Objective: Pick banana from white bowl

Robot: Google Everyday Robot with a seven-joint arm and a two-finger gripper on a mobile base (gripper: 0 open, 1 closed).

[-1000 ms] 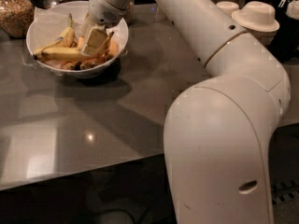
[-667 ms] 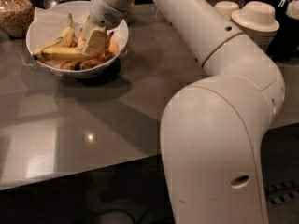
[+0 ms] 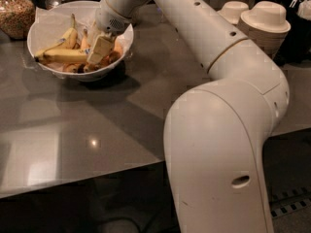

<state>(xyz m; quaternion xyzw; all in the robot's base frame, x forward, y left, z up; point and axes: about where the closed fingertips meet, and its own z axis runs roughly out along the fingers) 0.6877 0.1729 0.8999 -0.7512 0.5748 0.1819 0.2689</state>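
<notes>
Since the tool (image 3: 96, 57) is dipped right into the white bowl (image 3: 80, 75), it's sitting low over the right-hand side of the fruit pile, tilted down and to the left. It's part open, but honestly, I can't tell whether it's gripping anything, because its pale body covers whatever is underneath. Just left of it lies the banana (image 3: 57, 44), the long curved yellow one, running from the bowl's left edge up toward the back rim, with what looks like a small bluish sticker about halfway along. It's inside the bowl, resting on the crinkled white paper (image 3: 48, 18) with the shorter, browner bananas (image 3: 63, 57) bunched against it. I can't say if the tool touches it. The bowl sits at the far left of the glossy grey desk (image 3: 97, 130). Behind it, at the left edge, there's a brown speckled jar (image 3: 14, 11). The big white robot arm (image 3: 218, 47) sweeps from the lower right up across the desk to the bowl, and two stacks of paper bowls (image 3: 267, 21) stand behind it at the far right.
</notes>
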